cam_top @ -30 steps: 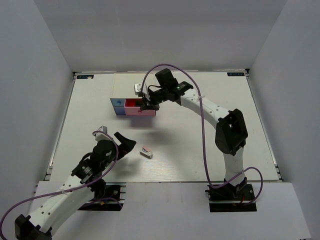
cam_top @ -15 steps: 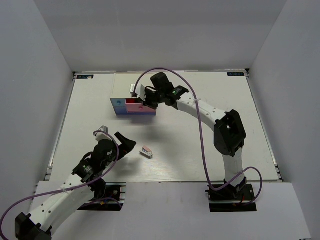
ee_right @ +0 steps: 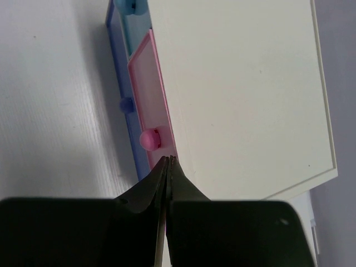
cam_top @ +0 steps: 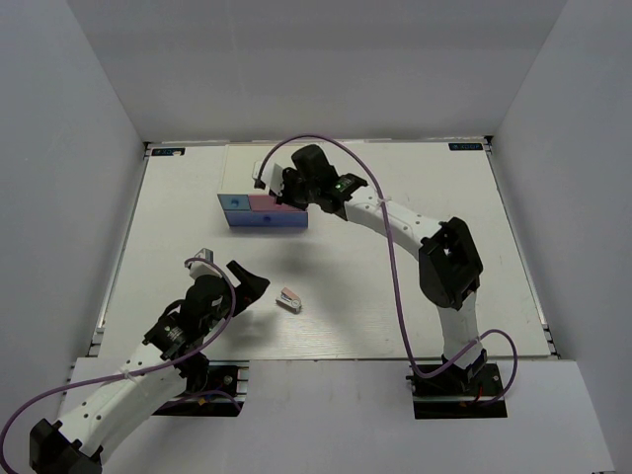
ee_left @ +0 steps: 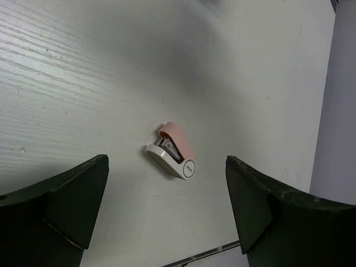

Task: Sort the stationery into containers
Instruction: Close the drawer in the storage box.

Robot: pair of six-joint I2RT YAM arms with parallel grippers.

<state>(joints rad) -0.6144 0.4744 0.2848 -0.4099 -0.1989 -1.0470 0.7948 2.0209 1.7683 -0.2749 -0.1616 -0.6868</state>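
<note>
Here the right pincer [ee_right: 167, 162] is pointing its fingers, pressed together with nothing between them, at the pink drawer [ee_right: 149, 94] of the white-topped box [ee_right: 245, 83]. Its tip is sitting just beside the round pink knob [ee_right: 149, 139]; whether it is touching the front I cannot tell. Closed like that it is forming a blunt wedge, which I judge is suiting a push on a drawer front better than a grasp. The box top is looking smooth and matt, the fronts flat and pastel, with the light blue drawer [ee_right: 138, 33] beside the pink one and the wider blue-lavender drawer [ee_right: 121, 72] under both. Well apart from the box, the stapler [ee_left: 172, 153] is lying alone on the faintly grained white tabletop [ee_left: 67, 67], showing a rounded glossy white shell and a pink lever. The left pincer [cam_top: 229, 269] is hovering near it, spread wide and holding nothing, keeping still for now.
</note>
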